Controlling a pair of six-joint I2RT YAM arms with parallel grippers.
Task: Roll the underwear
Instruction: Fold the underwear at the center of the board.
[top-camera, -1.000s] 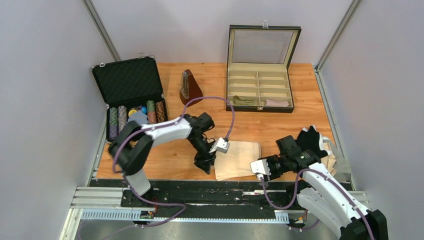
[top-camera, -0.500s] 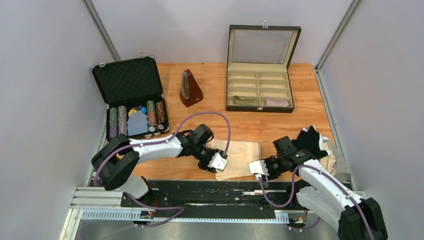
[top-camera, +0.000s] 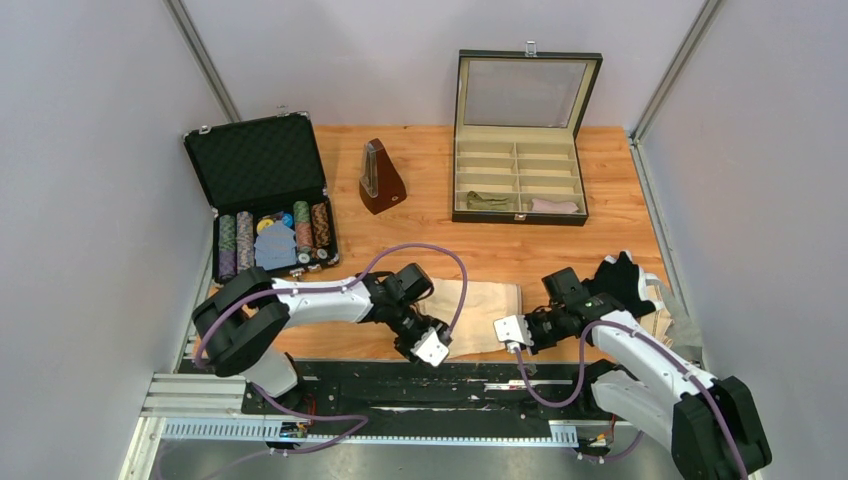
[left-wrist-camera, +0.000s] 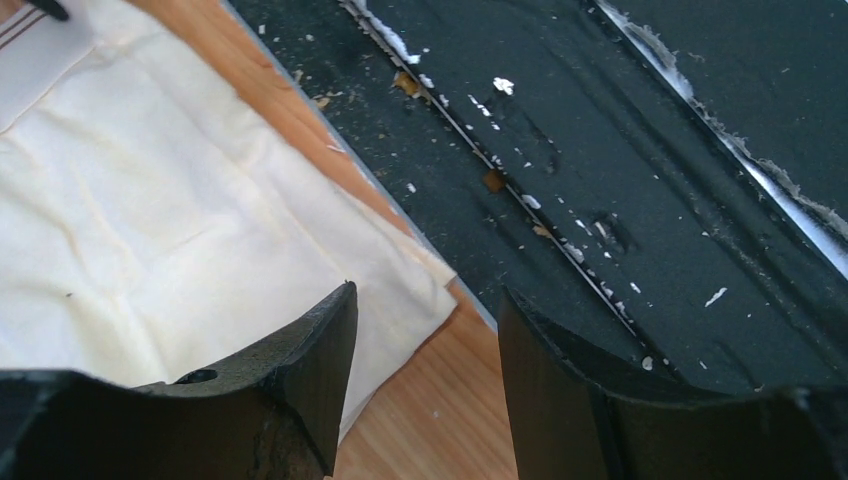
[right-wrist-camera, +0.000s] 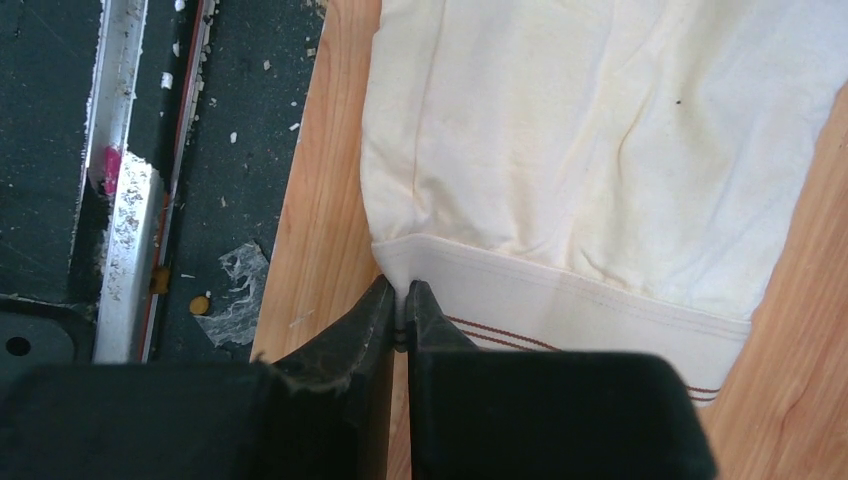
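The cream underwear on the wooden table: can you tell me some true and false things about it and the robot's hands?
1. The cream-beige cloth underwear lies flat, unrolled. True.
2. The left gripper is shut. False: its fingers stand apart, holding nothing.
3. The right gripper pinches the corner of the pale waistband. True.
4. The black divided box has its lid closed. False: the lid stands open.

Ahead of me the metronome (top-camera: 380, 180) stands upright on the wooden table (top-camera: 420, 235). Left of it lies an open black case (top-camera: 258, 160), with rows of poker chips (top-camera: 305, 225) in its near half. Right of the metronome sits an open divided box (top-camera: 517, 216), its glass lid (top-camera: 525, 92) raised. Well nearer than the metronome, a scuffed black rail (top-camera: 380, 375) runs along the table edge.
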